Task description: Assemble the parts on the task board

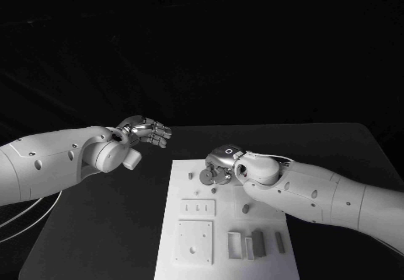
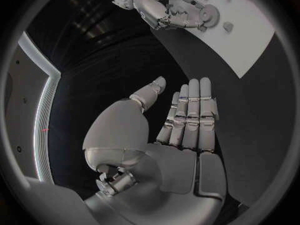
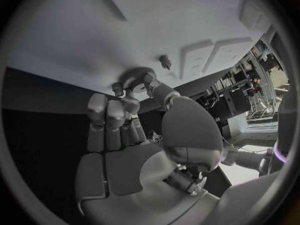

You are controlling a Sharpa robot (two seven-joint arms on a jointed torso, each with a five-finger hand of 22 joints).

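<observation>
- Head view: we see the left hand (image 1: 145,132) off the task board (image 1: 226,221), above the black table (image 1: 110,233), holding nothing; the right hand (image 1: 220,168) holds a grey gear (image 1: 209,175) over the board's far end.
- Left wrist view: fingers (image 2: 192,114) straight, side by side, empty.
- Right wrist view: fingertips (image 3: 128,104) pinch the gear (image 3: 134,78) against the board (image 3: 112,30), near a small peg (image 3: 165,61).

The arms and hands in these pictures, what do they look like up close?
Both arms are smooth, rounded white shells with small dark holes along them. A thin pale cable loops under the left arm. The left hand and the right hand are shiny silver metal, built of many jointed segments with grey pads on palm and fingers. A small glowing ring marks the back of the right hand.
</observation>
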